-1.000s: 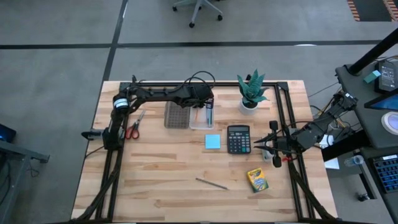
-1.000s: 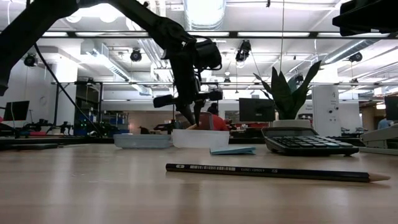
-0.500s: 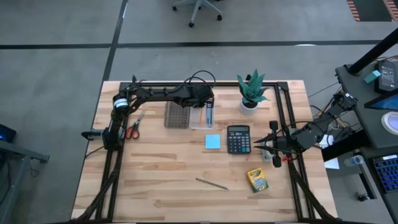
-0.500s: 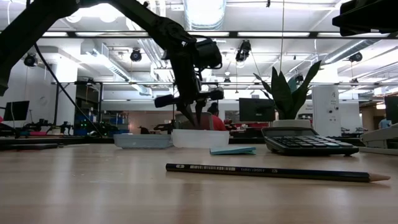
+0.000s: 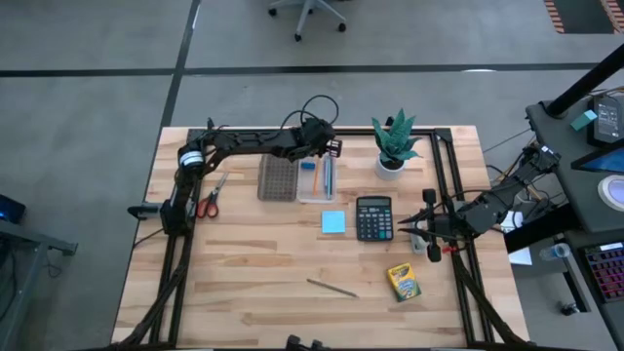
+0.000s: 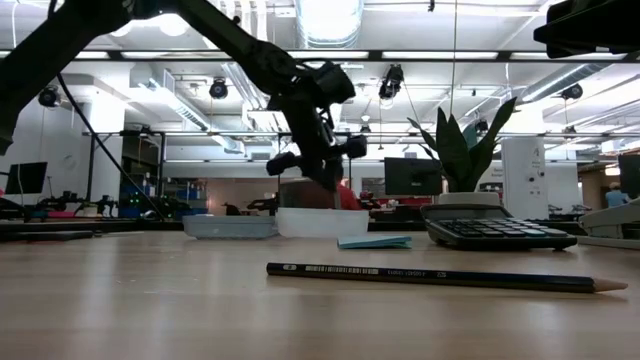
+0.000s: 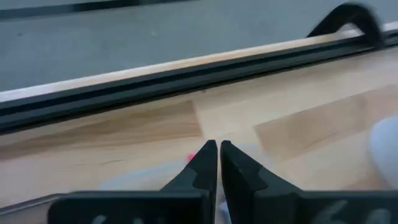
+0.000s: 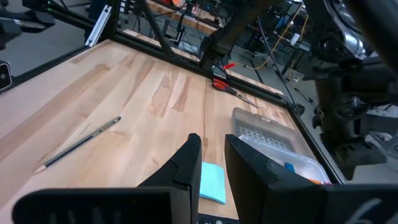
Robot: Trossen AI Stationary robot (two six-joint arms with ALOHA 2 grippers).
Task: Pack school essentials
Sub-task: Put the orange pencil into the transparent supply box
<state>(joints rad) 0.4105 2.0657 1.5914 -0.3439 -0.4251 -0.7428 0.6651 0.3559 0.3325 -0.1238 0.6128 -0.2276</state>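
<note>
My left gripper (image 5: 329, 147) is shut and empty, hovering tilted above the far end of the clear tray (image 5: 317, 180); it also shows in the low view (image 6: 330, 180) and in its own wrist view (image 7: 218, 155). The tray holds a blue eraser (image 5: 308, 166) and thin pens (image 5: 328, 178). Red-handled scissors (image 5: 208, 199), a light-blue sticky pad (image 5: 333, 222), a grey pencil (image 5: 331, 287) and the yellow-green crayon box (image 5: 403, 282) lie flat on the table. My right gripper (image 5: 427, 230) waits nearly closed near the table's right edge.
A grey perforated tray (image 5: 277, 178) lies beside the clear tray. A calculator (image 5: 374, 217) sits right of the sticky pad, and a potted plant (image 5: 395, 146) stands by the far edge. Black frame rails (image 5: 444, 185) run along the table's sides. Bare wood lies toward the near left.
My left gripper has risen out of the clear tray and moved a little toward the far edge, tipping from a slight slant to a steeper one. The blue eraser in the tray, covered by the gripper before, now shows.
</note>
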